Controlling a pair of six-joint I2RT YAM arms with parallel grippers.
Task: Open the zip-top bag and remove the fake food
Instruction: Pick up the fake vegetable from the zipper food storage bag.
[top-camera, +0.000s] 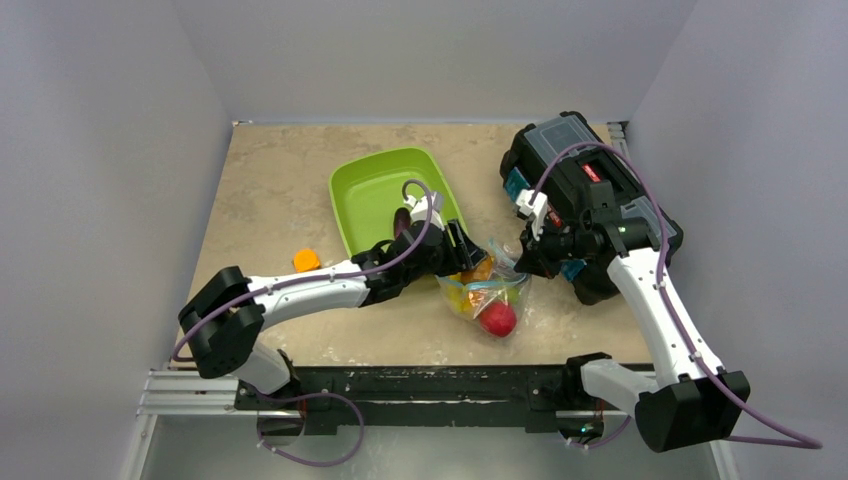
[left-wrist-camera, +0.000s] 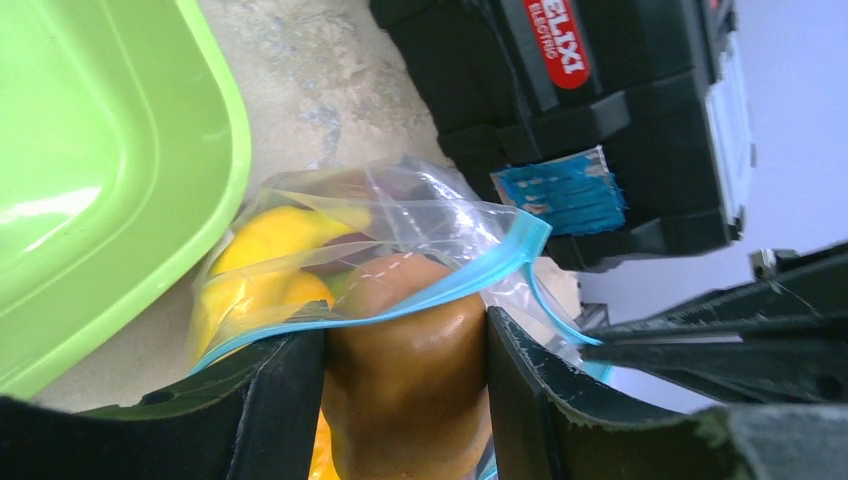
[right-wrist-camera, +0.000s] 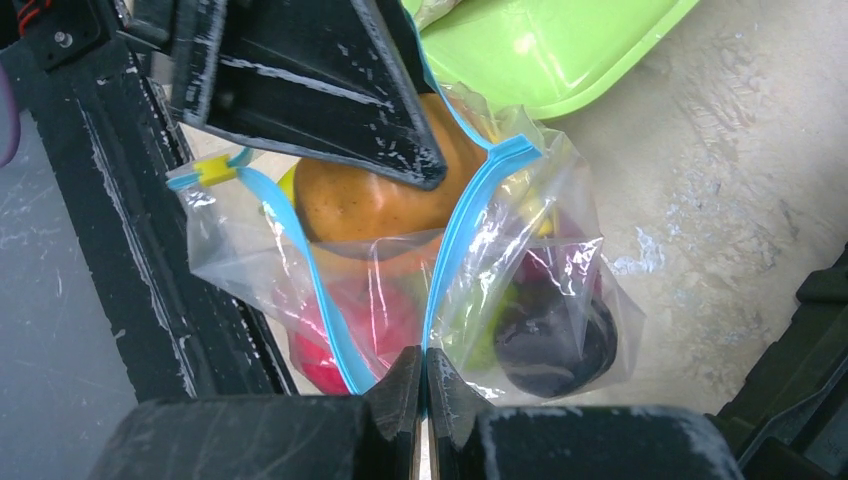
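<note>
The zip-top bag (top-camera: 488, 292) lies near the middle of the worktop (top-camera: 270, 190), slightly toward the near edge, between the green tray (top-camera: 375, 190) and the black tool case (top-camera: 575, 150). Its long axis runs from the open mouth, which is turned toward the tray and the far edge, down to the closed bottom toward the near edge. There a red apple (top-camera: 497, 319) is pressed against the film.

The mouth is entered by the left gripper (left-wrist-camera: 402, 335), whose jaws are closed at a medium width on a glossy brown-orange piece (left-wrist-camera: 410, 400) of the fake food. The light blue zip strip (left-wrist-camera: 440, 287) is draped across that piece, so it is only partly clear of the bag. The right gripper (right-wrist-camera: 425, 378) is pinched tight on the bag's rim on the side toward the tool case, with thin film and strip caught between its fingertips.

The held piece is judged to need drawing out along the bag's axis, toward the tray, while the rim is anchored by the right arm.

The bag is clear, crinkly and limp. The contents are hard, smooth and rounded, among them a purple eggplant (right-wrist-camera: 555, 335) and a yellow piece (left-wrist-camera: 275, 245).
</note>
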